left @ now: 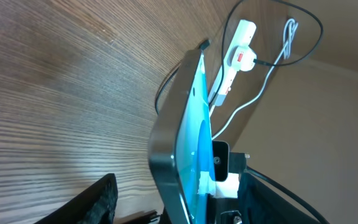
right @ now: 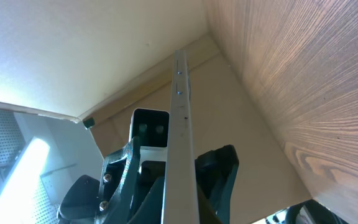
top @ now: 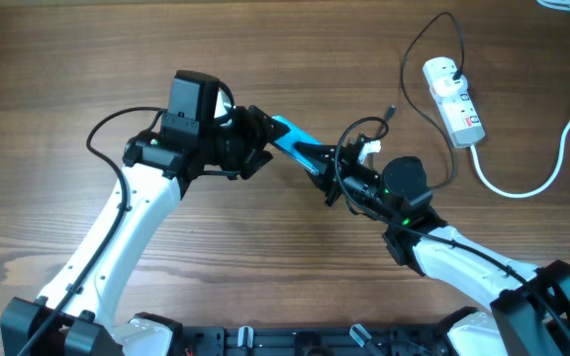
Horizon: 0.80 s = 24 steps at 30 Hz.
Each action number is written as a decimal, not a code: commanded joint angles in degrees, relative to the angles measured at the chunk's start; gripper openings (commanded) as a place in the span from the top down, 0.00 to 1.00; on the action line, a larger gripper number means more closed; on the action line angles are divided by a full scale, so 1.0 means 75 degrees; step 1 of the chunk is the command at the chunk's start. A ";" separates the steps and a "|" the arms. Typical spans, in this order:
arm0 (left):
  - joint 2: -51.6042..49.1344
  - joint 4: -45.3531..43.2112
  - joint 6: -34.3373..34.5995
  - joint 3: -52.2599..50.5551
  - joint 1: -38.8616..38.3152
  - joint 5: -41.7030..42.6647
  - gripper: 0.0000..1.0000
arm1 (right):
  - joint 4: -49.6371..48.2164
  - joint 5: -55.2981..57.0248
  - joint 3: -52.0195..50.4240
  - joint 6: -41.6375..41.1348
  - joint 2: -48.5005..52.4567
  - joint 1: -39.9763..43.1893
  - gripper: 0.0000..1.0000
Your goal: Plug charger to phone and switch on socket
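Observation:
The phone [top: 290, 138] shows a cyan screen and is held off the table between both grippers. My right gripper [top: 332, 170] is shut on its right end; in the right wrist view the phone [right: 180, 124] runs edge-on between my right gripper's fingers [right: 176, 171]. My left gripper [top: 255, 143] is at its left end. In the left wrist view the phone [left: 173, 155] stands between my left gripper's spread fingers [left: 179, 193], with wood showing beside one finger. The charger cable [top: 407, 64] loops from the white adapter [top: 441, 71] on the socket [top: 455, 99]. Its plug tip [top: 391, 112] lies loose on the table.
The socket's thick white cord [top: 562, 148] curves off to the back right corner. The socket [left: 241, 46] and black cable [left: 316, 31] also show in the left wrist view beyond the phone. The table is brown wood [top: 117, 59].

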<state>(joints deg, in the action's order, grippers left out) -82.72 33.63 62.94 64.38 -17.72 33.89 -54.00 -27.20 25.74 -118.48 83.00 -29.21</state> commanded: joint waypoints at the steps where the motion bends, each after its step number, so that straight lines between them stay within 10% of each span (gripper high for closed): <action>1: -0.0076 -0.0093 0.0134 -0.0044 -0.0119 -0.0198 0.43 | -0.0105 -0.0125 0.0242 -0.0029 -0.0035 -0.0035 0.96; 24: -0.0382 -0.0373 0.0892 -0.0044 -0.0609 -0.1099 0.81 | -0.0047 -0.0175 0.0242 -0.0029 -0.0035 -0.0035 0.96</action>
<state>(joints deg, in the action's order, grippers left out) -84.12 30.83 68.34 64.38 -22.04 26.39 -53.67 -27.86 25.74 -118.58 83.00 -29.23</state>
